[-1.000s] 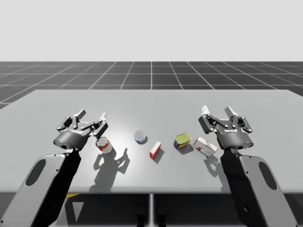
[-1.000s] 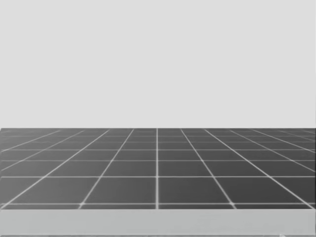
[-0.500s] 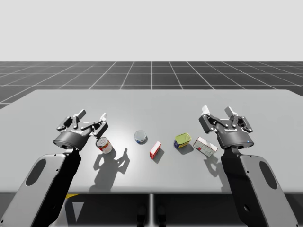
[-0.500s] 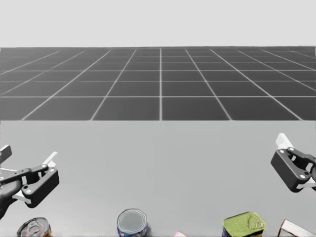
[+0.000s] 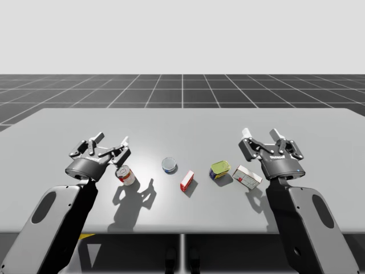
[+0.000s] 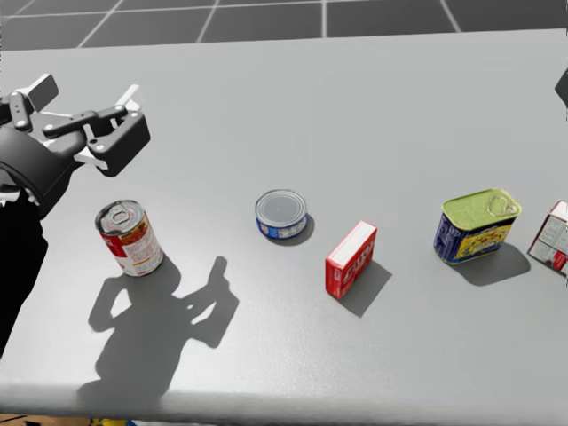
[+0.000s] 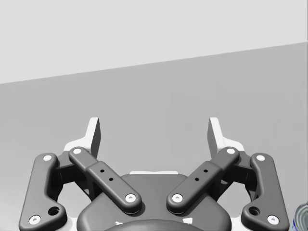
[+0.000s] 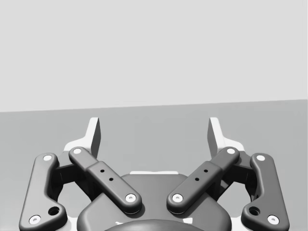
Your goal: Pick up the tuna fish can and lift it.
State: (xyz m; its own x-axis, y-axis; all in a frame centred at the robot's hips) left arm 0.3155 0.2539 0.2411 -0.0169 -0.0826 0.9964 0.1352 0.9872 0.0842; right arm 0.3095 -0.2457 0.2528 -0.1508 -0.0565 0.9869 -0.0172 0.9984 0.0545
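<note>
The surface is a flat, matte grey slab with a straight near edge. The tuna can stands on it close to midway between the left and right edges, apart from everything else. It is a short, squat cylinder with a blue wall and a dull silver lid ringed by a raised rim.

Toward the left edge stands a taller, slim round can with a red-and-white label and a metal pull-tab top. Just right of the tuna can and nearer the near edge is a small red box, a thin slab set on its long narrow side. Further right sits a rounded-corner oblong tin with blue sides and a glossy yellow-green lid. A white box with red marks lies beside it toward the right edge.

The left jaws hover spread wide above the surface beside the tall can, gripping nothing. Their dark jointed link fingers end in pale flat tips. The right jaws are likewise spread and empty, fingers of the same build, over the white box's side of the surface.
</note>
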